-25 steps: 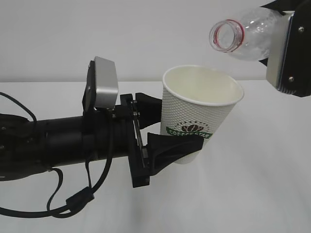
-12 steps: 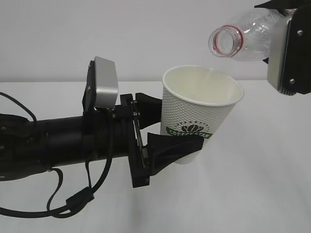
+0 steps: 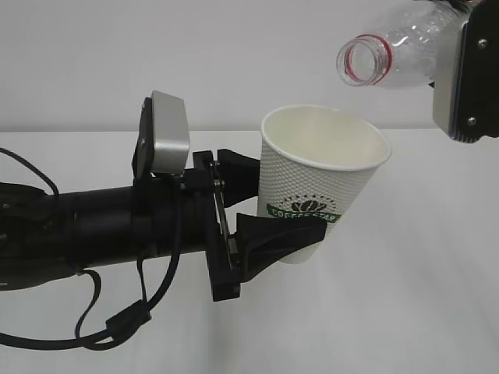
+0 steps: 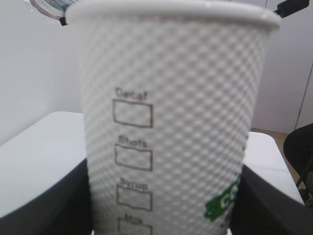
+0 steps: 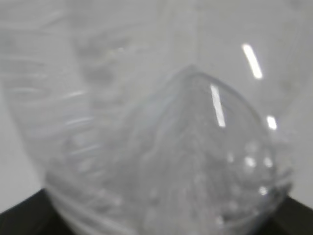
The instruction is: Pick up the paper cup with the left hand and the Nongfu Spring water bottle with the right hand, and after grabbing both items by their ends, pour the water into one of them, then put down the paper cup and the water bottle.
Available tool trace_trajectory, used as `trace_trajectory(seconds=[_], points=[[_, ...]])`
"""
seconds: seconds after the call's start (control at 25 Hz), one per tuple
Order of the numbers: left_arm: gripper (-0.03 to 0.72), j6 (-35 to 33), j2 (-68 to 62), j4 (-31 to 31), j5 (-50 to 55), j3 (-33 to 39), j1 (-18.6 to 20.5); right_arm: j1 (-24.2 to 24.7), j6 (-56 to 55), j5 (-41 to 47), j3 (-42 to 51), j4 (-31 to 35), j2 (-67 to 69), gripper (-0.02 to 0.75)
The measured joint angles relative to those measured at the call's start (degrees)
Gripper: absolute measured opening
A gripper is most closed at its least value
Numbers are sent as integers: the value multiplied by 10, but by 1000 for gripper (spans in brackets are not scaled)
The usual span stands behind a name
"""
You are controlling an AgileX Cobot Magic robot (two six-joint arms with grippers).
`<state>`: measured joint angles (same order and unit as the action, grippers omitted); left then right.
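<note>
The white dimpled paper cup (image 3: 320, 175) with a green logo stands upright above the table, and my left gripper (image 3: 273, 206) is shut on its lower wall. In the left wrist view the cup (image 4: 171, 122) fills the frame between the black fingers (image 4: 44, 205). My right gripper (image 3: 446, 31) holds the clear Nongfu Spring water bottle (image 3: 390, 51) by its base, lying nearly level. Its open red-ringed mouth is above the cup's rim. The right wrist view shows only the bottle (image 5: 161, 137), with droplets on its wall. I see no stream of water. The cup's bottom is hidden.
The white table (image 3: 421, 296) lies below both arms, with a white wall behind. The left arm's black cables (image 3: 117, 319) hang under its wrist, and its silver camera box (image 3: 168, 132) sits on top.
The right gripper has risen slightly and the bottle has tipped a little more mouth-down. The left gripper and cup have not moved.
</note>
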<state>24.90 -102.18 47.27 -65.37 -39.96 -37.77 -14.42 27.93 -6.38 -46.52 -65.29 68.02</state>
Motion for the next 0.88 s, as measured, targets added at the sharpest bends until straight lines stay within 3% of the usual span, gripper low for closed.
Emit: trace_trajectory(seconds=[0.88], points=[[523, 0, 0, 1, 0, 0, 0, 0, 2, 28, -18, -29, 0, 529]])
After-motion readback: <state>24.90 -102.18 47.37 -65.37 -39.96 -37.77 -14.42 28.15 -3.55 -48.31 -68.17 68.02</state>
